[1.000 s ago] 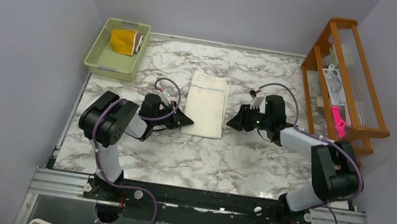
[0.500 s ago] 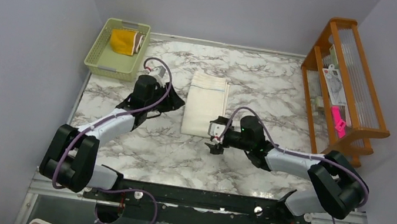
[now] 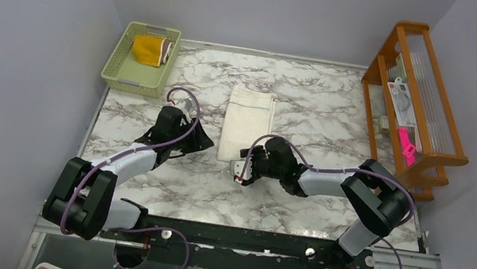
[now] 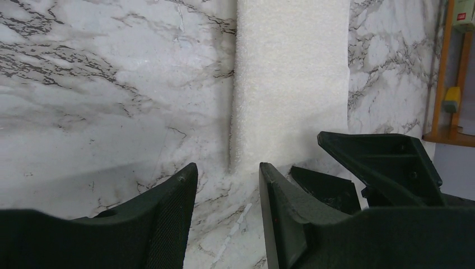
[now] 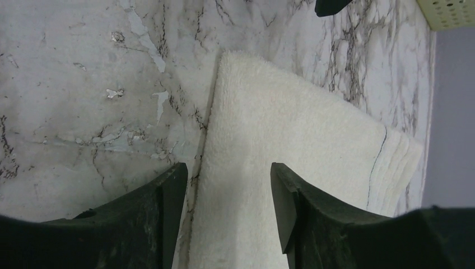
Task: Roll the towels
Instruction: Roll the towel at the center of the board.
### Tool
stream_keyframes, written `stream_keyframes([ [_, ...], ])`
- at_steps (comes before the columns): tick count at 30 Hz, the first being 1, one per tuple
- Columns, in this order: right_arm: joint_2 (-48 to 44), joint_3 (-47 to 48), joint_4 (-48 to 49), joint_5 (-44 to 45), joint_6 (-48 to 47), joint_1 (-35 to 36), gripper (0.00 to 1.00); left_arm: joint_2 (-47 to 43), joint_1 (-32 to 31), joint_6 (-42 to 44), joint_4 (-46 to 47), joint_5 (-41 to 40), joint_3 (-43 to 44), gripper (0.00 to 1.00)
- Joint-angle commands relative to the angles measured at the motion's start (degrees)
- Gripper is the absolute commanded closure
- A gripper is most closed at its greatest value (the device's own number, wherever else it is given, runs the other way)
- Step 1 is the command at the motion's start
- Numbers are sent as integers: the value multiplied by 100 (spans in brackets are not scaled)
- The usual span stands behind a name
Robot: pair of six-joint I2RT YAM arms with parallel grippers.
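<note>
I have the cream-white towel [image 3: 247, 123] lying flat as a long folded strip in the middle of the table [image 3: 324, 112], toward its far edge. The yellow towel [image 3: 149, 50] sits in the green basket [image 3: 113, 62] at the far left corner. My right pincer [image 3: 238, 172] is at the strip's near end — parted, holding nothing, straddling one edge. My left pincer [image 3: 205, 141] hovers just beside the towel's left edge — parted too, empty.

Fuzzy terry cloth on cream towel [image 4: 291, 84], glossy marble-look tbl [image 4: 84, 84].
</note>
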Motion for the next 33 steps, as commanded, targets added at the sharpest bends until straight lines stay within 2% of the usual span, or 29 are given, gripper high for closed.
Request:
stream_keyframes([
  [1, 383, -10, -294, 429, -334, 67, 45, -18, 163, 131, 6, 311, 59, 53],
  [10, 612, 96, -568, 405, -373, 125, 68, 14, 427, 126, 17, 607, 44, 53],
  [13, 693, 182, -750, 408, -304, 125, 71, -4, 489, 118, -18, 690, 67, 53],
  [20, 394, 852, -2006, 5, 527, 125, 98, -186, 645, 210, -386, 860, 254, 53],
  [25, 190, 1485, -3063, -854, 1739, 116, 99, -261, 722, 390, -672, 997, 462, 53],
  [27, 296, 1686, -3191, -1048, 2345, 81, 99, -251, 730, 428, -743, 1082, 534, 53],
  [33, 794, 2410, -3767, -2481, 3472, -312, 99, -365, 733, 466, -921, 1264, 671, 53],
])
